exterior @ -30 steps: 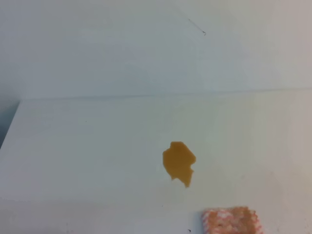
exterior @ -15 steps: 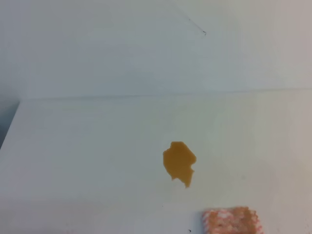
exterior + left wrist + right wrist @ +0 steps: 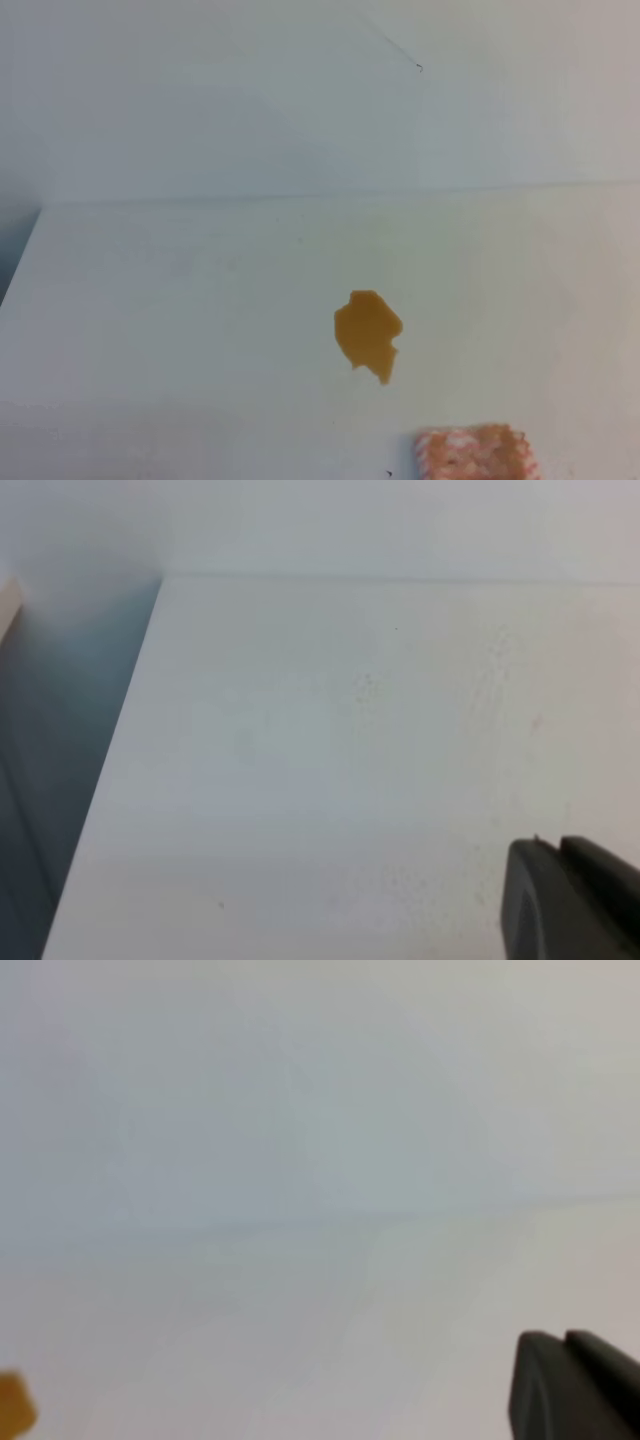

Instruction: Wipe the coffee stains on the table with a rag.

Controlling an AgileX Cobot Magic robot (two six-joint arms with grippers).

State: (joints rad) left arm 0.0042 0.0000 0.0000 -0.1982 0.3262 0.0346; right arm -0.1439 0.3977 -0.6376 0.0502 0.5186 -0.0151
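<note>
Coffee stain (image 3: pixel 368 335) lies a little right of the middle of the white surface (image 3: pixel 180 320) in the high view, as one amber-brown blotch with an uneven, lobed outline and a small point at its lower right. It is wet-looking and whole, with no smear around it. In the right wrist view only a small orange-brown piece of the stain (image 3: pixel 14 1407) shows, at the lower left edge of that picture.

Near the stain, toward the front edge and slightly to the right, lies the rag (image 3: pixel 475 453), an orange-pink and white patterned cloth. It lies flat on the surface and the bottom border of the picture cuts it off. It is apart from the stain; a strip of bare white surface is between them. Nothing touches the rag.

Both arms are outside the high view. The right tool (image 3: pixel 575 1385) appears only as dark fingers in the lower right corner of its own camera, pressed together with only a thin seam between them, and they pinch nothing. The left tool (image 3: pixel 570 900) shows in the same way in the left wrist view, dark fingers set close together over a bare part of the surface, well away from its left edge (image 3: pixel 120 750); whether it is fully pressed together I cannot tell.

Behind the surface stands a plain white wall (image 3: pixel 250 100).
</note>
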